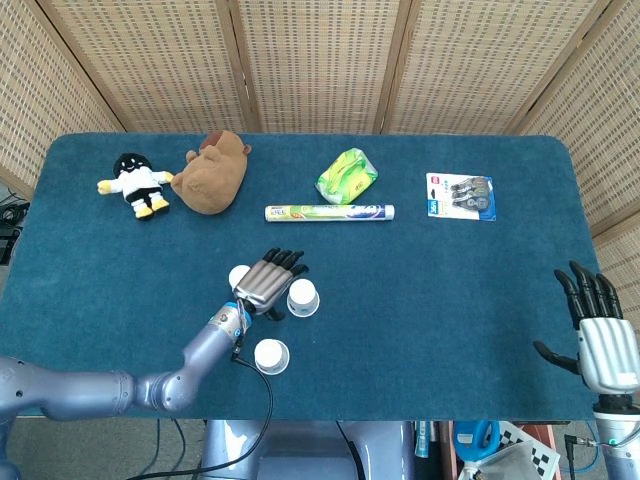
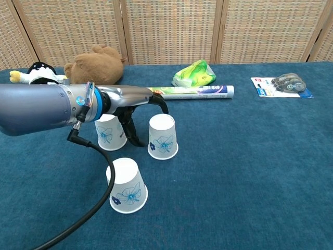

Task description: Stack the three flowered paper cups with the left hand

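Cups: three white paper cups with blue flower print, all upside down on blue cloth table (image 1: 450,330), apart, none stacked. Rear-left cup (image 2: 110,133), rear-right cup (image 2: 163,137), front cup (image 2: 126,186). Probably very light, thin-walled, easily crushed or tipped, smooth-sided; best taken gently around side wall, thumb opposite fingers, not by rim.

Left hand (image 1: 270,281) over gap between rear cups, fingers spread, holding nothing. Right hand (image 1: 603,338) at near right table edge, fingers apart, empty.

Head view: shows right hand, and left hand partly hiding rear-left cup (image 1: 239,275). Chest view: shows flower prints, thumb reaching down between rear cups; contact with either cannot be told. Right hand absent there.
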Motion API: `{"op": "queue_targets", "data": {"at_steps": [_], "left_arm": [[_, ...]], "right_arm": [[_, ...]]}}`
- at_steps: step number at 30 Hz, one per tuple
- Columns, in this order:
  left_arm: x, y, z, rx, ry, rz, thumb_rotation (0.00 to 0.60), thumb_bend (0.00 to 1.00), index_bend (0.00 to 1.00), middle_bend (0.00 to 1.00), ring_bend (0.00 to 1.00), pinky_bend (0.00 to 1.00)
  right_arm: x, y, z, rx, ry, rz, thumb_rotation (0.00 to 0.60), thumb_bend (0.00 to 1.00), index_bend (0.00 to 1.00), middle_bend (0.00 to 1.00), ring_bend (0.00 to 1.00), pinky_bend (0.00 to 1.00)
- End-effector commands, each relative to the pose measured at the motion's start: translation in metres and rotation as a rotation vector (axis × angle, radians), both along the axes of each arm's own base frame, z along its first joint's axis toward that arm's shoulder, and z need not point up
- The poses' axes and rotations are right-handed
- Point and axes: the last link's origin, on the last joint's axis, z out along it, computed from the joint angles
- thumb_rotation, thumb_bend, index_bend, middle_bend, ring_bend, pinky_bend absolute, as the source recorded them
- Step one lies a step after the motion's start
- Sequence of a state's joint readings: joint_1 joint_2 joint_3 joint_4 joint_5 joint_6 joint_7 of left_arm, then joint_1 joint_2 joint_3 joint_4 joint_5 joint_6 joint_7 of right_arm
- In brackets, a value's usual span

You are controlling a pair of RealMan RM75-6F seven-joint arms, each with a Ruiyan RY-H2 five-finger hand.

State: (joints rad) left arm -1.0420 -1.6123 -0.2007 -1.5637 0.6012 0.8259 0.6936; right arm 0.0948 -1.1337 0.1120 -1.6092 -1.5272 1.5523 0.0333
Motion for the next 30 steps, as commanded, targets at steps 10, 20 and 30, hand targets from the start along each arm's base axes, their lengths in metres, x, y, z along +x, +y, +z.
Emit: {"op": "queue_targets", "data": {"at_steps": [10,20,30], "left_arm": [[0.005,0.001,-0.012,0.036,-0.034,-0.009,0.6,0.24,0.33,0.0,0.0,0.0],[0.008,0.003,-0.01,0.067,-0.072,-0.009,0.6,0.24,0.39,0.0,0.0,0.0],[0.01,0.008,0.023,0.116,-0.152,0.007,0.6,0.24,0.41,0.0,0.0,0.0]], "right_arm": [[-0.002,-0.001,0.002,0.003,-0.01,-0.004,0.6,0.0,0.08,0.0,0.0,0.0],[-0.002,-0.002,-0.001,0.01,-0.003,-0.006,0.6,0.0,0.09,0.0,0.0,0.0],[-0.002,-0.002,-0.002,0.014,-0.001,-0.005,0.6,0.0,0.09,0.0,0.0,0.0]]}}
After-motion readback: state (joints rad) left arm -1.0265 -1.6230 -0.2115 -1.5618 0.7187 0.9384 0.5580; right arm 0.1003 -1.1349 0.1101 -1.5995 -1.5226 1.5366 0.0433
